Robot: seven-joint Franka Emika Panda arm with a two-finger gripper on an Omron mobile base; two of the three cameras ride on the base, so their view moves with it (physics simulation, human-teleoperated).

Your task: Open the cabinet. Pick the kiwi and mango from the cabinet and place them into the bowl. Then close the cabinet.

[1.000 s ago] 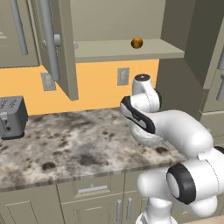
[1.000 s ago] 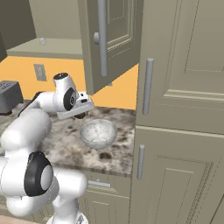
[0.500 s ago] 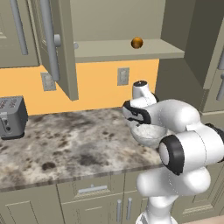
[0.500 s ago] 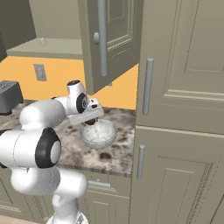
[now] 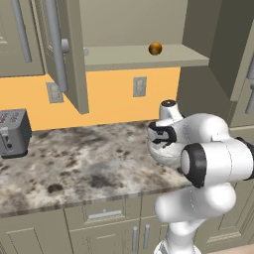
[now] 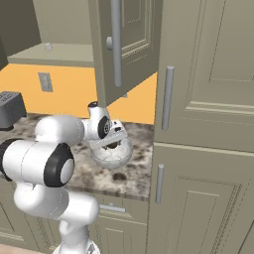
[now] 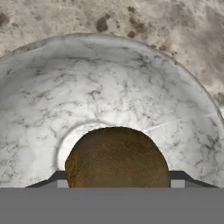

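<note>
Speckled counter, marbled bowl, fuzzy brown kiwi

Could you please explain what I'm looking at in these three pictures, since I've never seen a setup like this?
It is a simulated kitchen with a white robot arm. Two pictures come from cameras behind the arm, left and right; the third looks along its gripper. The gripper hangs over the marbled bowl on the speckled counter and holds the brown kiwi between its fingers, at about the height of the bowl's rim. Up in the open cabinet the orange mango waits on the shelf. A toaster stands at the left.
</note>
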